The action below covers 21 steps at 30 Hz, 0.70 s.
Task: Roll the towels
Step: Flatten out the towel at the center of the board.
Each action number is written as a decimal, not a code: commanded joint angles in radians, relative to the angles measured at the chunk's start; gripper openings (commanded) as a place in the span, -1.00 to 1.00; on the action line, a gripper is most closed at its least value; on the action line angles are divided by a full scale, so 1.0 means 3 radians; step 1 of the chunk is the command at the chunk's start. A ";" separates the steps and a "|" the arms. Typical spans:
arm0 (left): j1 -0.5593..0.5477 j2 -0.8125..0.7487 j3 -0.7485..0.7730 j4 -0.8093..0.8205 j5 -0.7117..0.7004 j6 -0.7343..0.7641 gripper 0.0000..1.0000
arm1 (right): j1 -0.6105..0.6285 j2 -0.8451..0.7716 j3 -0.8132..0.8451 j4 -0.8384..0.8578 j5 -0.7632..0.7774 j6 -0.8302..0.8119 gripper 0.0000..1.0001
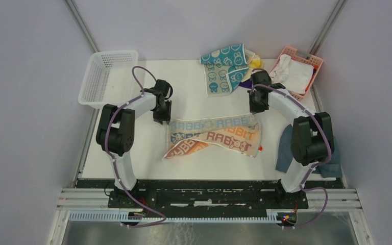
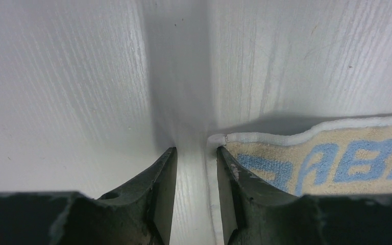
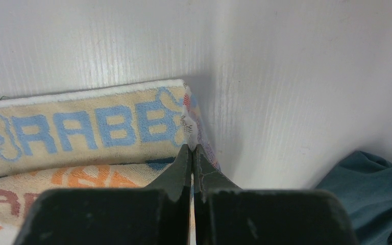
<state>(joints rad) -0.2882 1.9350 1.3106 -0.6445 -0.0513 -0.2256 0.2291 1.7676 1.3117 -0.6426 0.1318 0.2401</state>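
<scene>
Starting out, basically: nothing's rolled yet. Peach towel (image 1: 212, 135) lies folded over itself mid-counter (image 1: 194, 97) — my right tool (image 3: 191, 147) is pinched on one far corner, left tool (image 2: 196, 151) apart around the other. Teal towel (image 1: 224, 66) sits crumpled at the back.
</scene>
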 commanded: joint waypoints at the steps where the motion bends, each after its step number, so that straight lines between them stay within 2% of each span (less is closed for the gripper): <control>1: -0.0067 0.0151 0.0019 -0.0002 -0.0003 0.0118 -0.23 | 0.0014 -0.0124 0.0004 0.0116 -0.0025 0.0018 -0.99; 6: -0.0074 0.0247 0.0016 -0.0004 0.0001 0.0103 -0.62 | 0.0014 -0.0109 -0.0003 0.0135 -0.0035 0.0025 -0.99; 9: -0.0077 0.0309 0.0007 -0.0014 -0.0015 0.0095 -0.93 | 0.0014 -0.0118 -0.0001 0.0137 -0.0035 0.0030 -0.99; 16: 0.0094 -0.0051 0.0044 -0.0080 -0.0480 0.0119 -0.95 | 0.0014 -0.0180 0.0009 0.0137 -0.0013 0.0033 -0.99; 21: 0.0181 -0.0201 0.0057 -0.0082 -0.0544 0.0165 -0.95 | 0.0014 -0.0174 0.0019 0.0179 -0.0159 0.0018 -0.99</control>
<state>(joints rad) -0.2623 1.9415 1.3327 -0.6586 -0.1410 -0.2211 0.2291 1.7638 1.3113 -0.6334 0.1246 0.2413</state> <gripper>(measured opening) 0.041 0.012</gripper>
